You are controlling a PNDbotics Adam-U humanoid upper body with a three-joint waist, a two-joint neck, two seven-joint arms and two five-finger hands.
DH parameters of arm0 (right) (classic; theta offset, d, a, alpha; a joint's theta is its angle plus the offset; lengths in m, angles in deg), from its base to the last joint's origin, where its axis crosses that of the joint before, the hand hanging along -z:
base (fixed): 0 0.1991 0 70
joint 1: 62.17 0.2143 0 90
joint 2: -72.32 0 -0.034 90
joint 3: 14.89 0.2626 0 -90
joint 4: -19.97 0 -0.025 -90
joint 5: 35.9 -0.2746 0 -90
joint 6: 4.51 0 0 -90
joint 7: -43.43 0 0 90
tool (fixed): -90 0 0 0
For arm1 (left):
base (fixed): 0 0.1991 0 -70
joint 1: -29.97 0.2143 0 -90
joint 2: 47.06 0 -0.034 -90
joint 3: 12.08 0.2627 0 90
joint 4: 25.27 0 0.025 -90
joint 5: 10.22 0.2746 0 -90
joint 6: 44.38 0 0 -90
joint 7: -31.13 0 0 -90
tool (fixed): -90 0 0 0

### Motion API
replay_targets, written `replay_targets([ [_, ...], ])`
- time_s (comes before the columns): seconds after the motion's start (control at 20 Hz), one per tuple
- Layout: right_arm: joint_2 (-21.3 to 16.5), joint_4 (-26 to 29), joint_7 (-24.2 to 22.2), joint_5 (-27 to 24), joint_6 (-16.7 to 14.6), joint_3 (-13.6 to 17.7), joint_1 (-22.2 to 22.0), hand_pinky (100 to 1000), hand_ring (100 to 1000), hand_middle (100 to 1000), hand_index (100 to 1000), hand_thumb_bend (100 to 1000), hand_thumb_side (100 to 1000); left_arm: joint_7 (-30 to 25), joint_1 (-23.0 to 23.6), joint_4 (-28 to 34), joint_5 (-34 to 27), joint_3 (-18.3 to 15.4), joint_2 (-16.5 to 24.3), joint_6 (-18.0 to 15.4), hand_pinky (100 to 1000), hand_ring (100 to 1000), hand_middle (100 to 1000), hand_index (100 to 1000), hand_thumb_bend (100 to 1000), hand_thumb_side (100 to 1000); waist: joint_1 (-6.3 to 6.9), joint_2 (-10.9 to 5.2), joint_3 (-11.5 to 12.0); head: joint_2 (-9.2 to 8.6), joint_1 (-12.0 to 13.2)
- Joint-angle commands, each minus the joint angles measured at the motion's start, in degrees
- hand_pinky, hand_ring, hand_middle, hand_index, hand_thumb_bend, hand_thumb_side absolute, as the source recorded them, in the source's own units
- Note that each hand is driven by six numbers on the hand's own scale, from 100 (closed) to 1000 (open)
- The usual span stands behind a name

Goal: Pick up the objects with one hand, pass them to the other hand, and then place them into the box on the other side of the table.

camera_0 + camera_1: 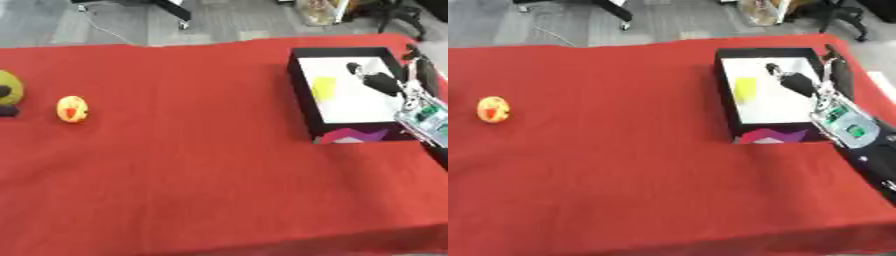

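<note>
1. Right hand reaches over the box at the table's right edge; finger state cannot be told.
2. Yellow object lies inside the box.
3. Yellow-orange ball sits near the left edge.
4. Green object is cut off there.

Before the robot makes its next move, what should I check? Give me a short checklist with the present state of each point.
1. Right hand is over the box: ok, it reaches in above the white floor.
2. Right hand has let go of its object: cannot tell, the fingers are not clear enough.
3. Something is already in the box: ok, a yellow object lies on its floor.
4. Next object is in the open: ok, the yellow-orange toy sits alone on the red cloth, far left.
5. Left hand is ready to pick: cannot tell, it shows in neither view.
6. Green object at the left edge: cannot tell, mostly cut off.
</note>
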Motion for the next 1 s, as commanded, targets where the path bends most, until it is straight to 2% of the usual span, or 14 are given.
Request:
replay_targets([
  [0.05, -1.1, 14.3, 8.5, 4.9, 3.6, 2.7, -2.9, 751, 997, 824, 1000, 547, 435, 0.9, -2.3, 0.5, 2.3, -1.0, 5.0, -2.6, 718, 783, 656, 802, 100, 859, 0.01, -0.96, -0.4, -0.16, 1.3],
  [0.2, 1.1, 28.4, 7.9, 12.8, 4.4, 3.6, -7.6, 748, 961, 791, 994, 455, 441, 2.1, -5.2, -1.8, 5.5, -1.4, 11.3, -7.3, 725, 784, 660, 807, 100, 765, 0.24, -1.18, -1.2, -0.16, 3.0],
  [0.3, 3.5, 32.4, 4.8, 20.5, 2.9, 3.7, -9.6, 747, 933, 775, 981, 408, 450, 3.5, -7.6, -4.9, 7.8, -1.0, 16.7, -11.5, 732, 785, 667, 812, 100, 700, 0.45, -1.46, -1.7, -0.16, 4.1],
  [0.35, 5.1, 33.0, 3.1, 24.6, 1.3, 3.6, -10.3, 744, 924, 768, 976, 530, 492, 4.0, -9.0, -6.7, 9.0, -0.4, 19.9, -13.9, 736, 786, 671, 815, 100, 678, 0.59, -1.63, -2.1, -0.16, 5.0],
  [0.4, 7.0, 33.3, 1.6, 28.6, -0.3, 3.5, -11.1, 742, 917, 762, 972, 386, 454, 4.5, -10.4, -8.9, 10.3, 0.2, 23.2, -16.4, 743, 787, 679, 820, 100, 638, 0.75, -1.77, -2.5, -0.16, 5.7],
  [0.5, 10.3, 33.6, -0.6, 35.0, -2.9, 3.0, -12.5, 743, 907, 756, 966, 366, 457, 5.6, -13.2, -13.8, 13.2, 1.5, 28.6, -21.6, 759, 786, 691, 826, 100, 540, 1.03, -2.06, -3.1, -0.16, 7.2],
  [0.65, 15.4, 33.6, -3.5, 42.6, -5.1, 1.6, -14.6, 741, 907, 753, 965, 355, 460, 7.7, -18.0, -22.0, 19.9, 4.3, 36.2, -29.1, 781, 787, 711, 835, 100, 437, 1.51, -2.61, -4.0, -0.16, 10.1],
  [0.8, 18.1, 33.6, -4.9, 46.5, -5.7, 0.6, -15.7, 740, 907, 752, 965, 353, 460, 9.4, -21.1, -29.2, 24.9, 6.8, 39.2, -35.4, 784, 788, 714, 837, 100, 425, 1.71, -2.83, -4.4, -0.16, 11.5],
  [0.9, 18.5, 33.6, -5.2, 47.2, -5.6, 0.4, -15.8, 740, 907, 752, 965, 353, 460, 10.3, -21.7, -31.3, 26.2, 7.3, 39.5, -37.5, 784, 788, 714, 837, 100, 425, 1.74, -2.86, -4.5, -0.16, 11.7],
  [0.95, 19.1, 33.6, -5.4, 47.2, -5.6, 0.0, -16.3, 732, 910, 740, 963, 341, 460, 10.3, -22.3, -32.2, 26.8, 7.8, 40.0, -37.8, 834, 796, 758, 861, 100, 293, 2.19, -3.14, -4.9, -0.16, 14.8],
  [1.0, 20.0, 33.6, -5.6, 47.4, -5.9, -0.6, -17.0, 732, 911, 740, 963, 341, 459, 9.8, -23.2, -33.3, 27.5, 8.8, 40.9, -37.8, 835, 796, 759, 862, 100, 291, 2.64, -3.34, -5.3, -0.16, 16.7],
])
